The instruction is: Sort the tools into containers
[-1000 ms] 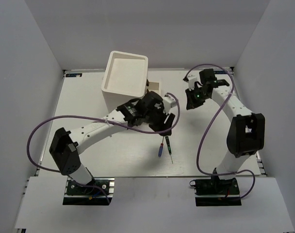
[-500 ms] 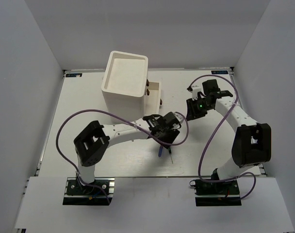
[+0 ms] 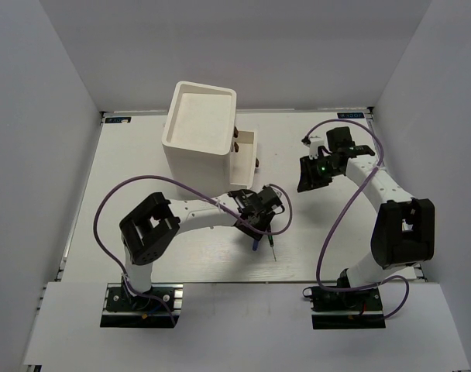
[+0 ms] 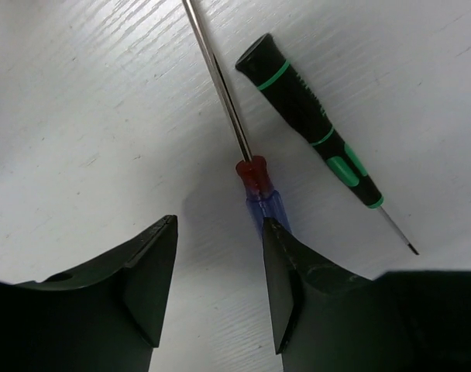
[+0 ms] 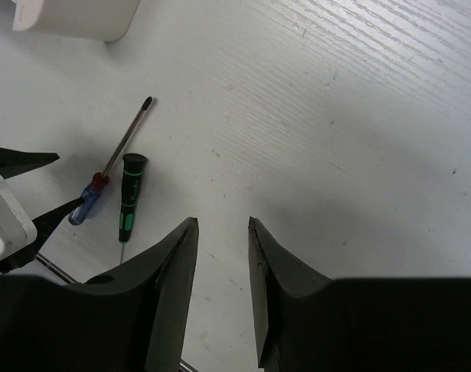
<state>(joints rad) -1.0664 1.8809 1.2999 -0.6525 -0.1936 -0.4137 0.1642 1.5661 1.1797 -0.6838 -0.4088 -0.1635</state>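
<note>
Surface [image 4: 80, 116] of white grained board carries translucent blue-handled steel-shafted screwdriver [image 4: 255, 186] beside slim black-and-green screwdriver [image 4: 313, 116]. Left claw [image 4: 218, 225] points down, apart; right claw [image 5: 222, 225] likewise apart.

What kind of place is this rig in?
Probably a lab test enclosure, not a workshop: plain white walls box in a white wood-grain table, and two white robot arms are mounted at its near edge.

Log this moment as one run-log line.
phase: pre-grasp | left gripper: open, low over blue-handled screwdriver, not gripped | right gripper: open, empty, hovering | black-green screwdriver: lying alongside, untouched
</note>
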